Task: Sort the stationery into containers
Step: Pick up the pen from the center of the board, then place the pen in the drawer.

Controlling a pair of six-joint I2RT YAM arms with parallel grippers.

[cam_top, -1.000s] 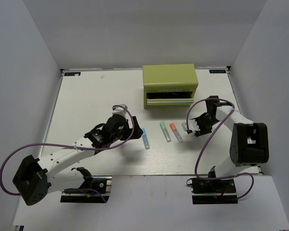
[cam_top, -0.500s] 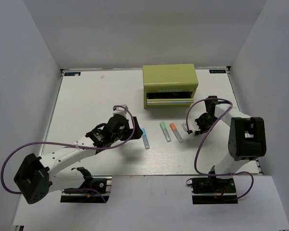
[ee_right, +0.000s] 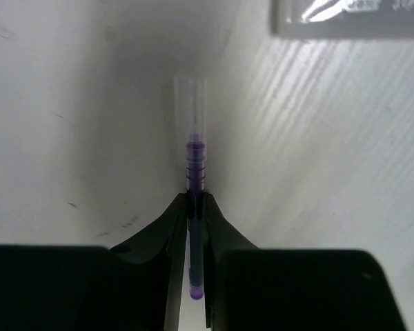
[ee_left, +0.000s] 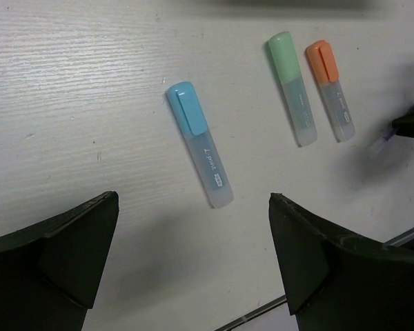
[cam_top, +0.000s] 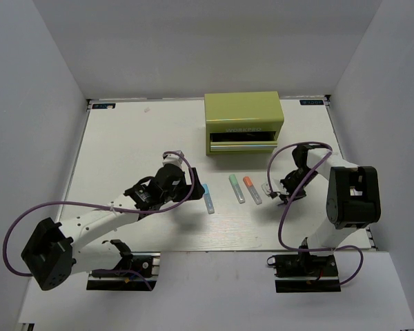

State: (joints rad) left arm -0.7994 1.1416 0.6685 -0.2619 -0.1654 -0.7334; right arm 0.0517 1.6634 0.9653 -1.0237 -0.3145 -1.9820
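Three clear markers lie side by side in front of the olive-green tool chest point(cam_top: 243, 118): blue-capped point(cam_top: 208, 198), green-capped point(cam_top: 237, 187) and orange-capped point(cam_top: 252, 190). The chest's lower drawer point(cam_top: 243, 145) is pulled out a little. My right gripper point(cam_top: 270, 189) is just right of the orange marker, low over the table, shut on a dark purple pen point(ee_right: 195, 176) with a clear cap that sticks out past the fingertips. My left gripper point(ee_left: 193, 207) is open and empty just left of the blue marker point(ee_left: 199, 153). The green point(ee_left: 292, 88) and orange point(ee_left: 330, 89) markers show beyond it.
The white table point(cam_top: 124, 145) is walled by grey panels at the left, right and back. A clear labelled marker body point(ee_right: 345, 17) lies just ahead of the right gripper. Both arms trail purple cables.
My right gripper has moved nearer and lower towards the table beside the orange marker, and has just closed on the purple pen. My left gripper has barely moved.
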